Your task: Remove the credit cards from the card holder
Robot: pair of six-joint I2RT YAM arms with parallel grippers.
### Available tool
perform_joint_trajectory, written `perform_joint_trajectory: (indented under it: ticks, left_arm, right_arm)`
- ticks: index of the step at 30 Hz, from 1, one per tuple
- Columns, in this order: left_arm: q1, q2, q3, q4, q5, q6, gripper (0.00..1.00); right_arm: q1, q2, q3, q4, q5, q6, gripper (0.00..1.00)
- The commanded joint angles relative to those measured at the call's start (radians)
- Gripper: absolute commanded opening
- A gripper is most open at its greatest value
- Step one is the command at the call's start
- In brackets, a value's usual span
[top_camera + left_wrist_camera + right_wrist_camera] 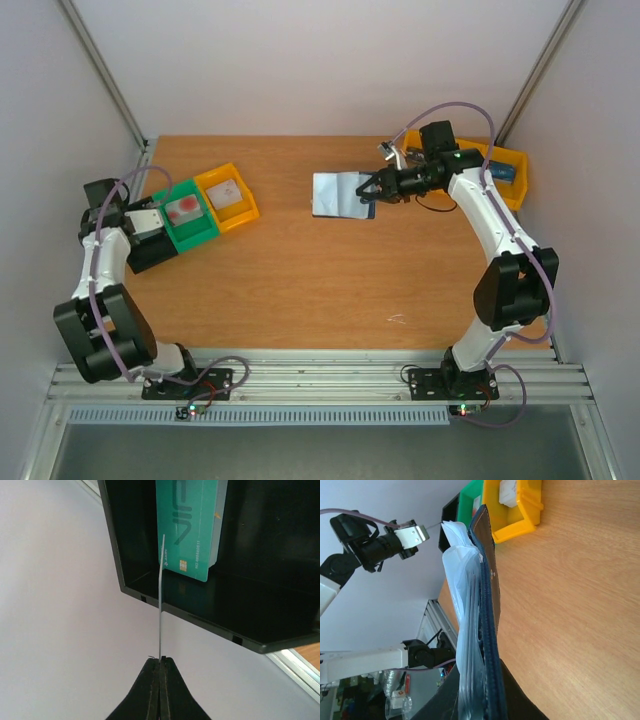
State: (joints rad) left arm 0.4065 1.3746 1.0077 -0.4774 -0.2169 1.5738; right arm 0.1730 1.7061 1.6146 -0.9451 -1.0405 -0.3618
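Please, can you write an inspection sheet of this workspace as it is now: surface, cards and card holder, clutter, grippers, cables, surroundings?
Surface: wooden table, with a small pale mark near the front.
Job's things: card holder open at mid table; red card in green bin; grey card in yellow bin; teal card in black bin.
Clutter: second yellow bin at far right, holding a blue item.
Grippers: left gripper shut on a pale card by the black bin; right gripper shut on the card holder's edge.
Cables: cables loop along both arms.
Surroundings: white walls; metal rail at the near edge.
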Motion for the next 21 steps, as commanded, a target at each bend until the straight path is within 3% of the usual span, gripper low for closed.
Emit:
perform_joint_trajectory:
  ticks: [1, 21]
  left_arm:
    - [0.007, 0.036, -0.003, 0.142, 0.001, 0.048, 0.0]
    - [-0.015, 0.24, 0.034, 0.254, 0.043, -0.035, 0.0]
  right_arm:
    - [-0.019, -0.051, 0.014, -0.021, -0.036, -0.038, 0.01]
    - [-0.069, 0.025, 0.072, -0.07, -0.069, -0.055, 0.01]
